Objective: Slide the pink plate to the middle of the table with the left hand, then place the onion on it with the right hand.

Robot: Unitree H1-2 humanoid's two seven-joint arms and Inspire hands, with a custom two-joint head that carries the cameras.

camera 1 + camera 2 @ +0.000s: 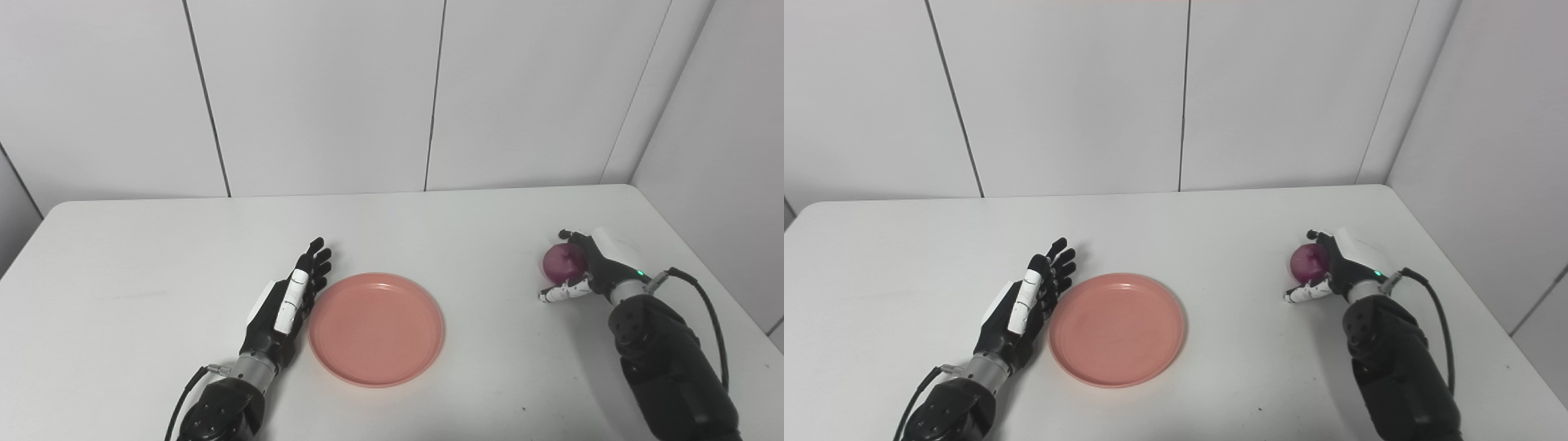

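Table (184, 245): white, bearing everything I am tracking. Pink plate (376, 329): sitting near the table's middle, empty. Left hand (288, 303): resting on its side, fingers extended and holding nothing, its edge just beside the plate's left rim. Right hand (582, 269): curling around the onion (560, 263), thumb beneath; whether the grip is firm I cannot tell. Key relation I am watching: the plate is lying well apart to the left of the right hand and slightly nearer me, so I judge the carry runs leftward.

The right hand (582, 269) hides only part of the onion (560, 262), seemingly gripped.
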